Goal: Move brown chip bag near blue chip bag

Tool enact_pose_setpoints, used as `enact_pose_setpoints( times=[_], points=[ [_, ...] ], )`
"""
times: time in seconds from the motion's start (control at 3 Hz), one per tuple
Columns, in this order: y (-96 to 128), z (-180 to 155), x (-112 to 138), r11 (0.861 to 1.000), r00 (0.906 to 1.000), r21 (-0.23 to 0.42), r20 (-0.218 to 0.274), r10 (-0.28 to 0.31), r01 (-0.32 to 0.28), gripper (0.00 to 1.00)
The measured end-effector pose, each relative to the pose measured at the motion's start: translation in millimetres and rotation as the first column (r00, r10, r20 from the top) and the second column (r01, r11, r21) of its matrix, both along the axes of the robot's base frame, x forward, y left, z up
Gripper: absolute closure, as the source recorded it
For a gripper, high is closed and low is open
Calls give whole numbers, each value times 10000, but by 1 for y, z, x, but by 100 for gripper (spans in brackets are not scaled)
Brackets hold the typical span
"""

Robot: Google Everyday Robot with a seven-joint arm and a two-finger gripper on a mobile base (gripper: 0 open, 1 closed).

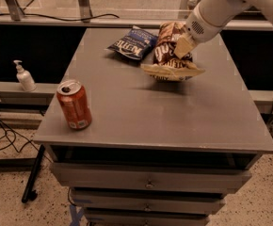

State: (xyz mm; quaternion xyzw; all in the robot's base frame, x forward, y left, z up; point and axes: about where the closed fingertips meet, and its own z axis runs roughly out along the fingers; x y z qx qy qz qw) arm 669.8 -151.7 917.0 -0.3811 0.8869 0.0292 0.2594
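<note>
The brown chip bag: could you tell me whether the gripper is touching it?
Touching. The camera view shows the gripper clamped on the brown chip bag at its upper right edge, holding it lifted off the table.

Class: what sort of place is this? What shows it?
Likely a robot lab: grey metal drawer cabinet, loose floor cables, white pump bottle. The gripper holds the crinkly brown chip bag above it.

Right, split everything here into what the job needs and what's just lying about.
Job:
- blue chip bag, flat near the far edge of the table
- brown chip bag, close on its right, held by the gripper

Lying about:
- orange soda can, upright near the front left corner
- white pump bottle, on the ledge to the left
</note>
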Motion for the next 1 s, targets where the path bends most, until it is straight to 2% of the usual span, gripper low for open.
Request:
enact_pose_setpoints(
  times=[0.33,0.67,1.0],
  points=[
    [27,-8,43,9994,9997,303,-183,-168,173,100],
    [49,-16,75,9986,9989,436,-378,-295,312,100],
    [72,-30,96,9985,9975,476,-666,-240,272,100]
  ],
)
